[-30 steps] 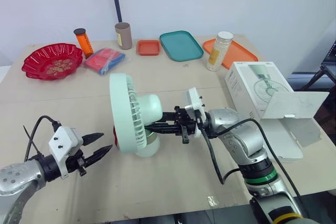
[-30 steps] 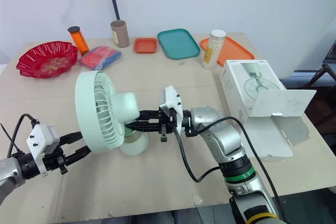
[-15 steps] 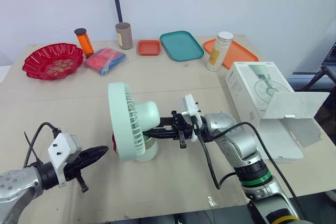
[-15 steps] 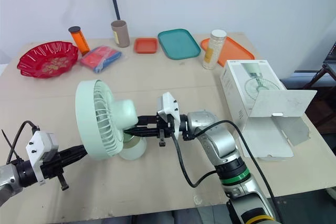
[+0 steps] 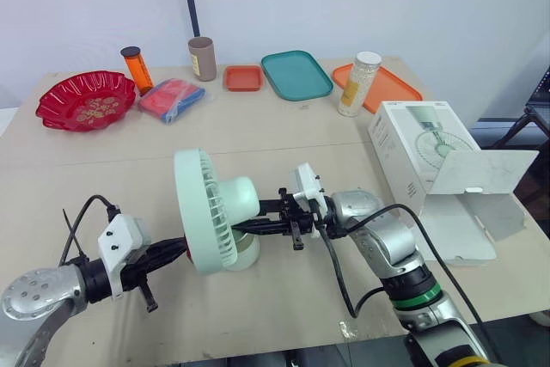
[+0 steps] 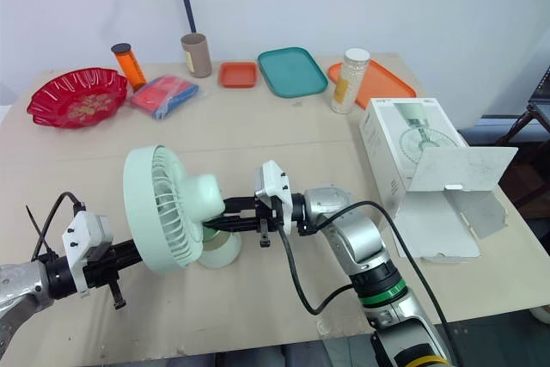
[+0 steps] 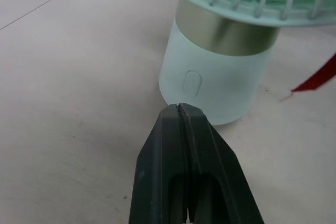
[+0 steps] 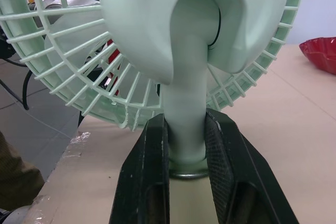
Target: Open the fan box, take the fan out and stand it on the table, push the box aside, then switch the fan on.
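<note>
The pale green fan (image 5: 215,212) stands upright mid-table, its grille facing my left. My right gripper (image 8: 185,121) is shut on the fan's neck just above the base, one black finger (image 8: 149,156) on each side. My left gripper (image 7: 179,107) is shut with nothing in it. Its tips sit just short of the oval button (image 7: 192,83) on the fan's round base (image 7: 231,82). The white fan box (image 5: 421,156) lies at the right with its flap (image 5: 481,169) open.
Along the back stand a red bowl (image 5: 86,100), an orange bottle (image 5: 136,68), a blue-red packet (image 5: 172,98), a brown cup (image 5: 202,58), a small orange tray (image 5: 243,77), a teal tray (image 5: 296,73), a white jar (image 5: 359,83) and an orange tray (image 5: 391,85).
My left gripper has shut and moved in to the fan's base. The fan, held by my right gripper, has shifted slightly toward the left and front.
</note>
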Robot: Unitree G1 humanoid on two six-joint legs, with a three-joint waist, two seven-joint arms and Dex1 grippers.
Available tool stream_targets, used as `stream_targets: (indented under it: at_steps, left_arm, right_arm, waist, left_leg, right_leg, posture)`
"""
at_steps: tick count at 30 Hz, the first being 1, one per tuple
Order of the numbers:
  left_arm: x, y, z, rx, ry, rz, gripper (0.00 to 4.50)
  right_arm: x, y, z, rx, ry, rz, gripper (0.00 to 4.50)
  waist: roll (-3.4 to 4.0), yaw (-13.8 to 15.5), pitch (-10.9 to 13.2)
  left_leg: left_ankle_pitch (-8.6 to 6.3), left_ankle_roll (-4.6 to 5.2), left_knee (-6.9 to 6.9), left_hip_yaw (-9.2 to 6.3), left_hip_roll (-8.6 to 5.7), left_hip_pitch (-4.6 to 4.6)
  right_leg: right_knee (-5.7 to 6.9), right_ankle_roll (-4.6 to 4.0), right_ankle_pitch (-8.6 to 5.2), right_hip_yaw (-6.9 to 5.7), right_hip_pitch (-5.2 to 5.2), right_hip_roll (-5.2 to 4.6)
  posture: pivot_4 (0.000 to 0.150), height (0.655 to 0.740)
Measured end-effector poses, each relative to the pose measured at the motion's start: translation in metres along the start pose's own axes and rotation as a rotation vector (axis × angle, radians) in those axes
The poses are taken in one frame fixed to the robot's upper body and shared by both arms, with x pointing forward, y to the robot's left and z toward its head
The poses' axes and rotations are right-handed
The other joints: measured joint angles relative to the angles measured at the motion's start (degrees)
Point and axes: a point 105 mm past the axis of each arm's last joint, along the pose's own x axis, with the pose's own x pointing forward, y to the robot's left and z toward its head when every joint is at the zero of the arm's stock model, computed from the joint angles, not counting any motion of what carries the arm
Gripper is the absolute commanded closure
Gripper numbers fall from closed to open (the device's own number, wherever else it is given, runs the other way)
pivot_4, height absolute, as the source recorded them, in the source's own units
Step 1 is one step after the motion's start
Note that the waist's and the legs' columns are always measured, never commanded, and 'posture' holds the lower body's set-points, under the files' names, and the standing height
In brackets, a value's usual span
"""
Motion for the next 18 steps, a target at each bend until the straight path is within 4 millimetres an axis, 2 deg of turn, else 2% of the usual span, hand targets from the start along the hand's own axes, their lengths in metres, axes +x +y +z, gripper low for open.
stream_targets:
  at_steps: [9,18]
  left_arm:
    - [0.015,-0.001,-0.003,-0.013,-0.005,-0.041,4.44]
    - [0.018,-0.003,-0.009,-0.035,0.002,-0.051,4.44]
  right_arm:
    - [0.001,-0.002,-0.006,0.011,0.013,-0.023,3.92]
    - [0.001,-0.002,-0.006,0.006,0.011,-0.026,3.92]
  waist:
    - [0.0,0.0,0.0]
    - [0.0,-0.01,0.0]
  left_leg:
    - [0.0,0.0,0.01,0.0,-0.01,0.0]
    - [0.0,0.0,0.01,0.0,0.0,0.01]
  right_leg:
    - [0.0,0.0,0.0,0.0,0.0,0.0]
    - [0.01,0.0,0.0,0.0,0.0,-0.01]
  posture:
    - [0.15,0.74]
    - [0.15,0.74]
